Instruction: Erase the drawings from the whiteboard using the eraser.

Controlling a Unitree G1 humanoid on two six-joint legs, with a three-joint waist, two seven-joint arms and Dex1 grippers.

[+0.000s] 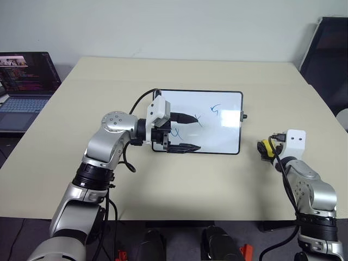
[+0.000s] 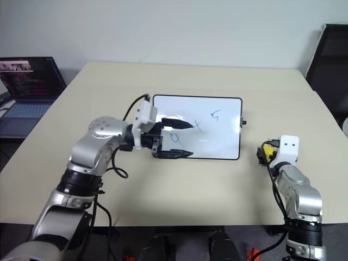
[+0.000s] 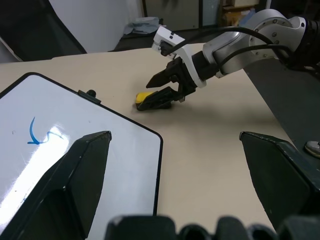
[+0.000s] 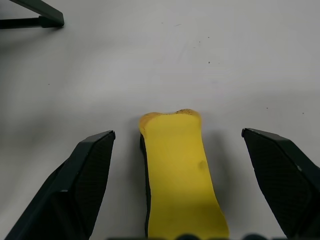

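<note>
Right pincer [image 4: 177,150] stood wide apart, one finger on either side of the eraser [image 4: 182,175], not yet touching it. That yellow block (dark beneath) lay on the bench [image 1: 179,179], just off the whiteboard's [image 1: 217,136] right short side. It looked light and somewhat soft, so a squeeze across its narrow waist should hold it. Blue drawings [image 1: 216,110] remained on the board. Left pincer [image 1: 182,132] hung spread above the board's left part, holding nothing.
</note>
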